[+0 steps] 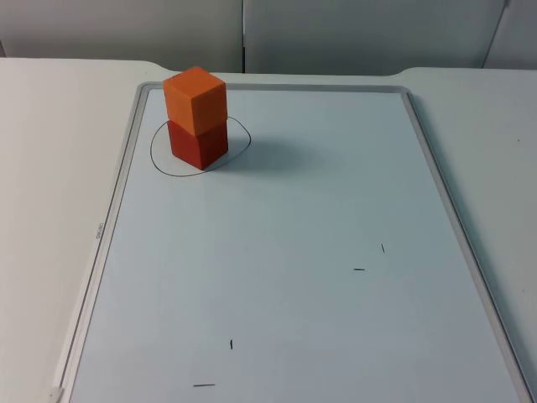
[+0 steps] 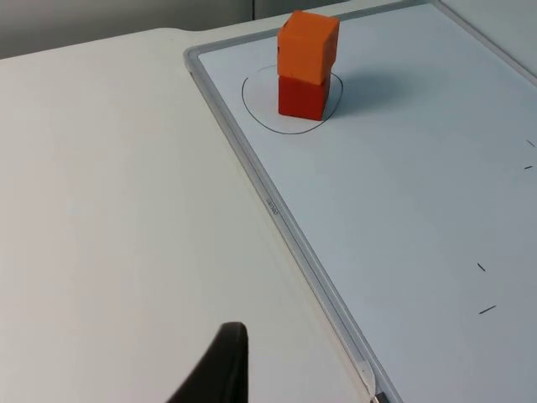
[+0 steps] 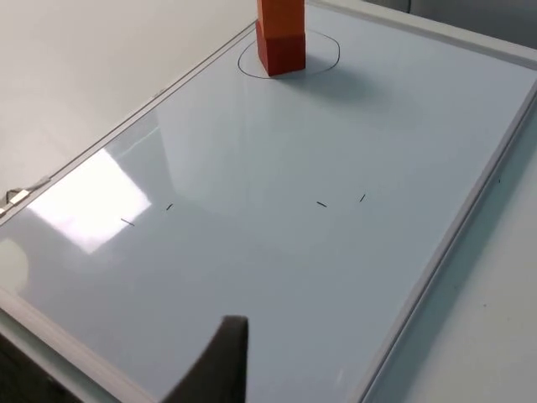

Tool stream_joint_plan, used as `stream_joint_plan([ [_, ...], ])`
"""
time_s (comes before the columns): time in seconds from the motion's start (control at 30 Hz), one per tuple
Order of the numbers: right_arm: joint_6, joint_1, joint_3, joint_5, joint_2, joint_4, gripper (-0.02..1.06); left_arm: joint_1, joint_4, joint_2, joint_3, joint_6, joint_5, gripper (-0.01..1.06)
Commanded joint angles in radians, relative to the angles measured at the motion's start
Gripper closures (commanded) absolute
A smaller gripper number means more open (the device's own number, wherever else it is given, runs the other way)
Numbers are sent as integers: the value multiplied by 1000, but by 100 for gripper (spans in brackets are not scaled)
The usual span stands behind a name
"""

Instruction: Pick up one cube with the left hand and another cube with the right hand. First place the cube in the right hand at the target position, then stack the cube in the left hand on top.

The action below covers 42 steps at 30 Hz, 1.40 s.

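An orange cube [image 1: 195,101] rests squarely on a red cube [image 1: 199,144], inside a hand-drawn black circle [image 1: 156,153] at the far left of the whiteboard. The left wrist view shows this same stack, orange cube [image 2: 308,46] over red cube [image 2: 302,96], far ahead of my left gripper [image 2: 222,365]. That gripper waits over the bare white table outside the board's left frame. From the right wrist view, the orange cube [image 3: 280,13] and red cube [image 3: 281,52] stand well beyond my right gripper [image 3: 220,361], which waits above the board's near side. Neither gripper touches a cube.
The whiteboard lies flat with a grey frame [image 1: 126,159] around it. A few short pen marks [image 1: 359,269] dot its near half. White table [image 1: 50,168] lies on both sides, and the grey partition wall [image 1: 336,34] stands behind.
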Motion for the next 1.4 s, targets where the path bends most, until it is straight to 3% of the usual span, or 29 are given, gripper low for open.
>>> stream_joint_plan([
  [0.0, -6, 1, 8, -13, -2, 4, 0, -2, 0, -4, 3, -6, -12, 6],
  [0.43, -1, -6, 8, -15, -2, 0, 0, -2, 0, -4, 3, -6, -12, 6],
  [0.57, -1, -79, 8, -15, -2, 0, 0, -2, 0, -4, 3, -6, -12, 6],
  [0.7, -1, -260, 8, -15, -2, 0, 0, -2, 0, -4, 3, -6, -12, 6],
  [0.73, -1, -260, 8, -15, -2, 0, 0, -2, 0, -4, 3, -6, -12, 6],
  [0.87, -1, -435, 8, -15, -2, 0, 0, -2, 0, -4, 3, -6, -12, 6],
  [1.0, -1, -541, 8, -15, -2, 0, 0, -2, 0, -4, 3, -6, -12, 6],
  [1.37, 2, -573, 8, -15, -2, 0, 0, -2, 0, -4, 3, -6, -12, 6],
])
